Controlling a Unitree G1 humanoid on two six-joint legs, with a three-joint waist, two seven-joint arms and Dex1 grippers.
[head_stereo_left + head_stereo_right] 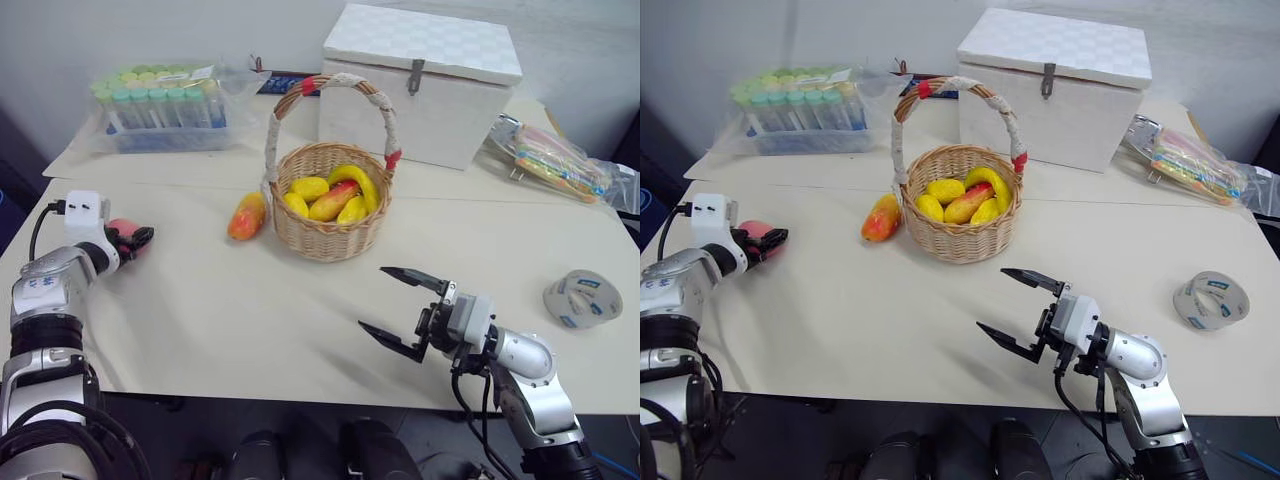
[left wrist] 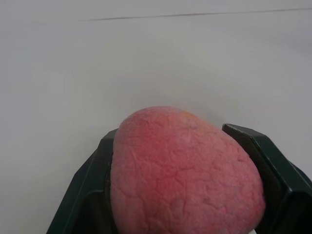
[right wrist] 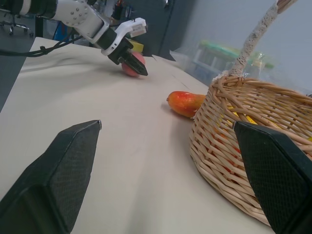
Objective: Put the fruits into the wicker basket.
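Note:
A pink-red peach (image 2: 185, 175) sits between the two black fingers of my left gripper (image 1: 140, 240), which is shut on it at the table's left edge. The orange-yellow mango (image 1: 247, 216) lies on the table against the left side of the wicker basket (image 1: 330, 238). The basket stands mid-table with its cloth-wrapped handle upright and holds several yellow and red fruits. My right gripper (image 1: 373, 298) hovers open and empty near the front edge, to the right of and nearer than the basket, pointing left toward it. In the right wrist view the mango (image 3: 187, 102) and the held peach (image 3: 131, 66) lie beyond the basket's wall (image 3: 234, 146).
A white lidded box (image 1: 420, 80) stands behind the basket. A plastic-wrapped rack of tubes (image 1: 160, 105) sits at the back left. A bag of colourful items (image 1: 555, 160) lies at the back right, and a grey tape roll (image 1: 583, 298) lies near the right edge.

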